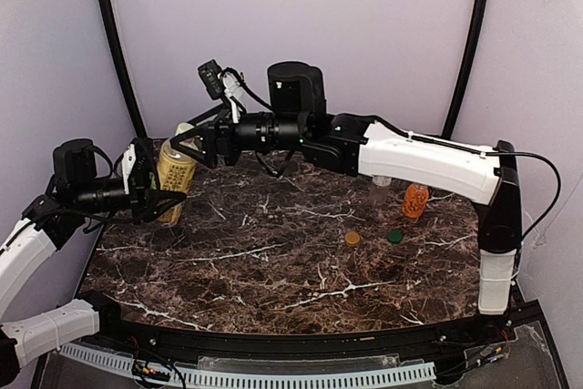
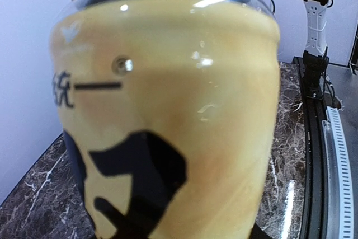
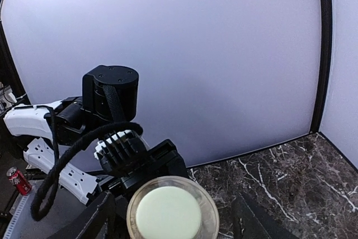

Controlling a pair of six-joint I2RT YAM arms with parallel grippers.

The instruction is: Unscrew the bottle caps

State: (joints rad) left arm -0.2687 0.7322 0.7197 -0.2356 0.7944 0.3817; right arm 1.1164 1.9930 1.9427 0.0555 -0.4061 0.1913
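Top view: left gripper (image 1: 153, 189) clenched on tall yellow-labelled plastic bottle (image 1: 175, 173), far left of dark marble table (image 1: 273, 266); right gripper (image 1: 189, 145) at its top; short bumpy orange bottle (image 1: 415, 199) stands far right.
Left wrist: yellow label fills the frame.
Right wrist: fingers (image 3: 99, 220) spread either side of pale cap (image 3: 169, 214), not touching.

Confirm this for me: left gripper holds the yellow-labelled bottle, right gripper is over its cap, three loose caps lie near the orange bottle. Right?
Two loose caps, not three: the top external view shows only a yellowish cap and a green cap near the orange bottle. The rest stands: left gripper holds the yellow-labelled bottle, right gripper is over its white cap.
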